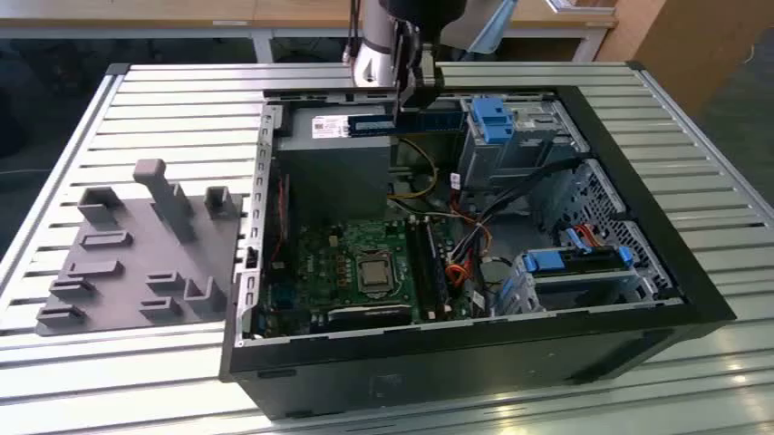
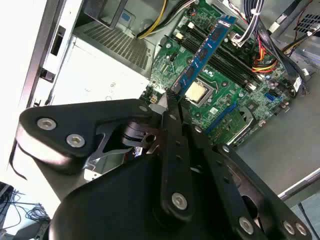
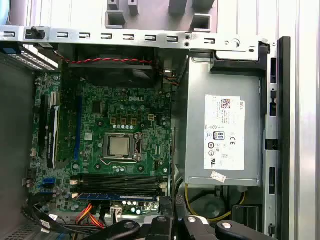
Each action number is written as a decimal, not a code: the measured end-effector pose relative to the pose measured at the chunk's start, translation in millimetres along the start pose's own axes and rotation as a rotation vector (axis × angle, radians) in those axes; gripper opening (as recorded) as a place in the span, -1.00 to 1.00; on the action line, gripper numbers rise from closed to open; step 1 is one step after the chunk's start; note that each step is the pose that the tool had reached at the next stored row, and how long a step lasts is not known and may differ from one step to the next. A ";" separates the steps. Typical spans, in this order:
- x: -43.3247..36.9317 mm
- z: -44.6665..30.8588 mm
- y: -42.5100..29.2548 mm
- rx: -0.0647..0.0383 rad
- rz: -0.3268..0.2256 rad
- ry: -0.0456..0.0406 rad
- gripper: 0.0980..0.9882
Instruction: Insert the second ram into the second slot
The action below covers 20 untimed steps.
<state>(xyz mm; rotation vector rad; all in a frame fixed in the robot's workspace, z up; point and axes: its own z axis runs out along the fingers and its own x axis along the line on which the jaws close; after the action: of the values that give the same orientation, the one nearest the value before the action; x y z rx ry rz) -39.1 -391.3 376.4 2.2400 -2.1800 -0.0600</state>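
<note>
Case (image 1: 459,362): black. Inside case: board (image 3: 95,120) green; ram (image 2: 210,45) blue, dark chips; bay tabs (image 1: 490,116) light blue; supply (image 3: 196,130) grey, white label. Beside case: grey fixture (image 1: 121,272); table (image 1: 169,109) silver, ribbed.

PC interior: white sticker (image 3: 224,132) on the power supply (image 3: 196,125) (symbols, fine print), DELL legible; likewise white logo (image 3: 136,100) on motherboard (image 3: 92,145).

1. In the exterior view the light is soft and even. The ribbed worktop (image 1: 158,100) shines pale, with glare streaks along its near edge.
2. The computer case (image 1: 484,349) is shaded inside.
3. In the second wrist view the power supply (image 2: 90,80) washes out near white. The black tool (image 2: 170,100), clamped on the second ram (image 2: 207,45), looms dark.
4. In the first wrist view the motherboard (image 3: 115,135) is evenly lit.
</note>
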 end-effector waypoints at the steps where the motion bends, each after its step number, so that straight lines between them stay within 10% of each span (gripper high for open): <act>1: 0.0 0.0 0.0 0.000 0.000 0.0000 -0.91; 20: 7.4 -0.1 0.2 0.000 0.000 0.0000 -0.91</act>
<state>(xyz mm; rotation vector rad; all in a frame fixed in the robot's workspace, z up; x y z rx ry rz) -39.1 -398.7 376.4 2.2400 -2.1801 -0.0600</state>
